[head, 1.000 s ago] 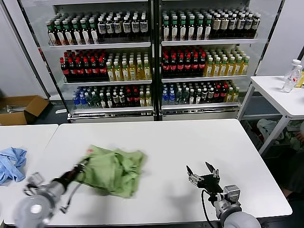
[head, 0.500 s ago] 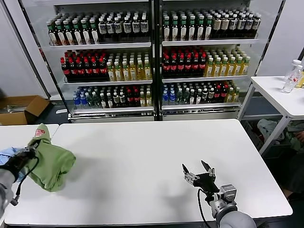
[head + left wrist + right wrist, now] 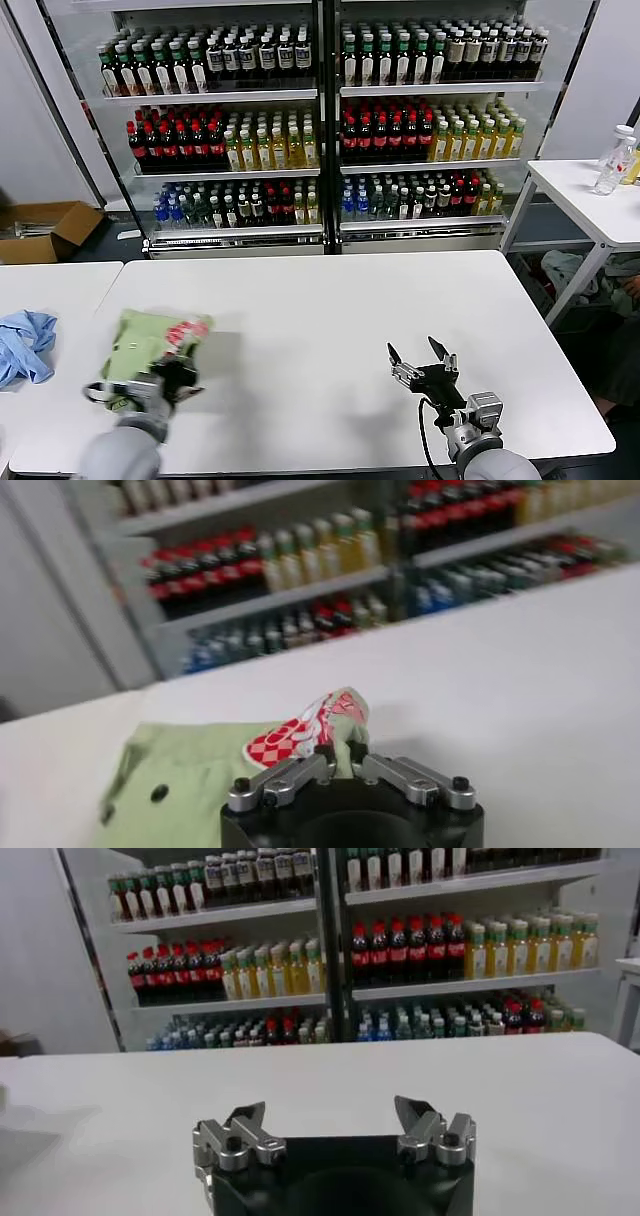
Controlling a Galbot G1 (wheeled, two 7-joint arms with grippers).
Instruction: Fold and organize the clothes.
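Note:
The clothes, a light green polo shirt (image 3: 138,346), are held up, spread out in mid-swing over the left part of the white table (image 3: 330,300), red-and-white graphic (image 3: 186,331) facing up. My left gripper (image 3: 178,366) is above the table at the shirt's right edge, shut on a fold of the green fabric. The left wrist view shows the shirt (image 3: 190,780), its dark buttons and the left gripper (image 3: 338,752) pinching cloth beside the graphic (image 3: 300,730). My right gripper (image 3: 421,362) hovers open over the near right of the table, holding nothing, also shown as the right gripper (image 3: 333,1113).
A light blue garment (image 3: 24,345) lies on the neighbouring white table at the far left. Drink shelves (image 3: 320,130) fill the background. A cardboard box (image 3: 45,228) sits on the floor at left, and a side table (image 3: 590,195) with bottles stands at right.
My left gripper swung the shirt from the table's middle out to the left and up, then swung it back right through the air over the table's left part. The right gripper hardly moved.

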